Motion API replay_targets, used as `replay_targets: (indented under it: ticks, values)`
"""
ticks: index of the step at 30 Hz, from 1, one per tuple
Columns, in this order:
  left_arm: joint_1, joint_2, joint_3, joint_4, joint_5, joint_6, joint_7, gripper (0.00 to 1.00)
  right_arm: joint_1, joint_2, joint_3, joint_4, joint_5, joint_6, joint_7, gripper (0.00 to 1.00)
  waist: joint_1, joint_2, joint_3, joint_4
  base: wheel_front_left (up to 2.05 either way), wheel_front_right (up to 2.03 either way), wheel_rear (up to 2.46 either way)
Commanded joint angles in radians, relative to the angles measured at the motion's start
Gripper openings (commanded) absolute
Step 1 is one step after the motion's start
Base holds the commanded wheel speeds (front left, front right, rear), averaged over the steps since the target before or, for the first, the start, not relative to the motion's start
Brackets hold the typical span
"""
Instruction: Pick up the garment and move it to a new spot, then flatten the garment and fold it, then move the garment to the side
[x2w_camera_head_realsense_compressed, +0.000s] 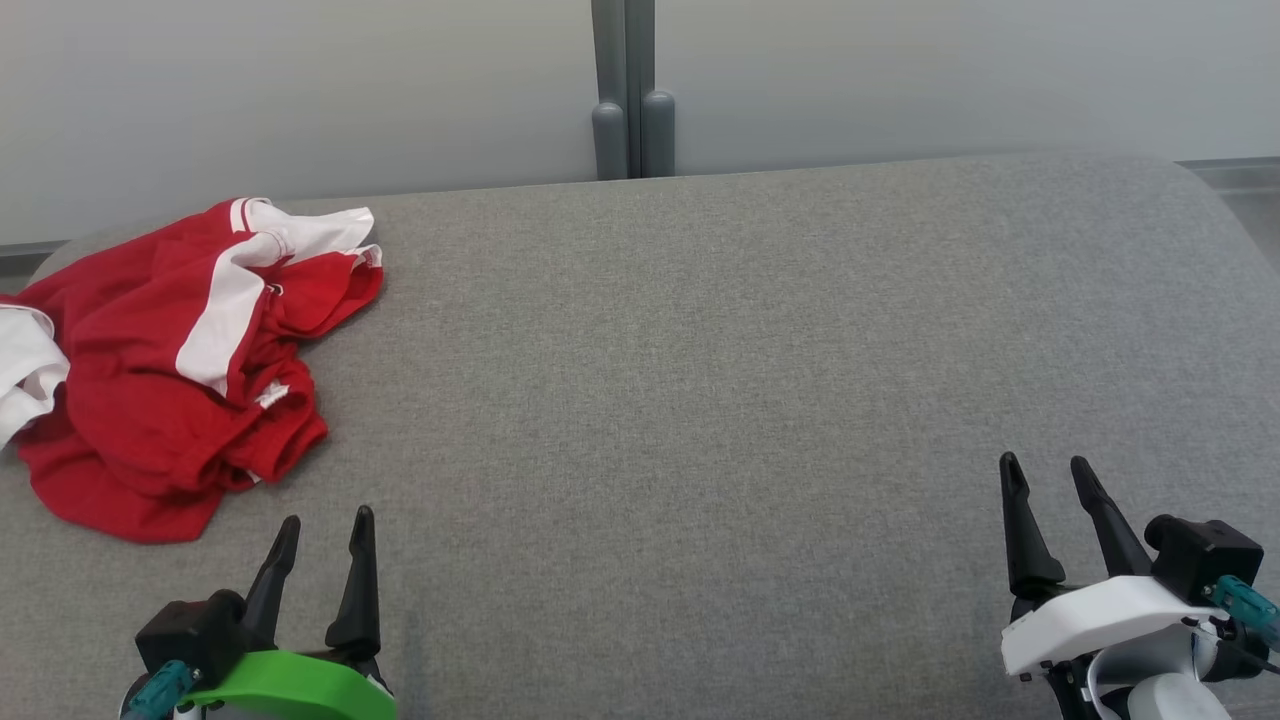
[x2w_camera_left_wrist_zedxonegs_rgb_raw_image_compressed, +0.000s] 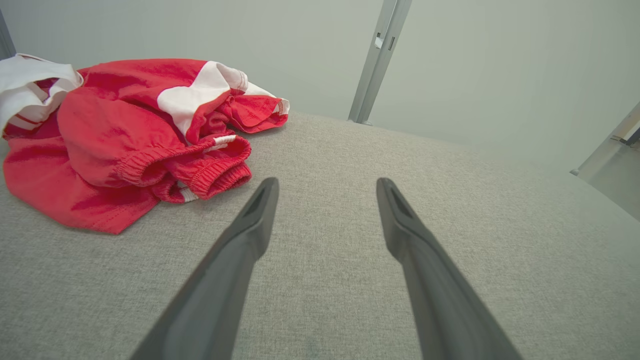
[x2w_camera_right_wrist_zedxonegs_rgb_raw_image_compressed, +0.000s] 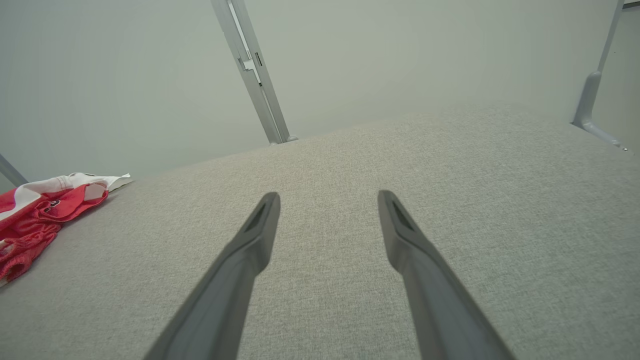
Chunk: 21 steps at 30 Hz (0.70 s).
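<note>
Left tool (x2w_camera_head_realsense_compressed: 328, 516) spread, crumpled garment (x2w_camera_head_realsense_compressed: 150, 400) cut off

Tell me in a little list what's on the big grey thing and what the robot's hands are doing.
garment: red and white garment, crumpled, unfolded
where: far left of the grey fabric surface
left gripper: jaws open, empty, near the garment, not touching
right gripper: jaws open, empty, far right
task: garment not yet picked up

Bright, even light, faint shadows; far edges perhaps blurred.
</note>
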<state>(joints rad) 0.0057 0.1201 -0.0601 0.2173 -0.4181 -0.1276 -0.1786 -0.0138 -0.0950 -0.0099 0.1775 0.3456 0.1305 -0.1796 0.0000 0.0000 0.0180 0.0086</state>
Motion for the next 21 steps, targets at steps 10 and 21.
replay_targets:
  ticks: [10, 21]
  values:
    - [0.007, 0.013, -0.003, 0.012, 0.097, -0.004, -0.032, 1.0, -0.004, -0.014, 0.018, -0.006, -0.084, 0.0, -0.033, 1.0, 0.0, 0.0, 0.004, 0.006, 0.0, 0.0, 0.0]
    - [0.007, 0.008, -0.003, 0.04, 0.129, -0.004, -0.053, 1.0, -0.014, -0.023, 0.034, 0.018, -0.134, 0.0, -0.054, 1.0, 0.0, 0.0, 0.011, 0.007, 0.0, 0.0, 0.0]
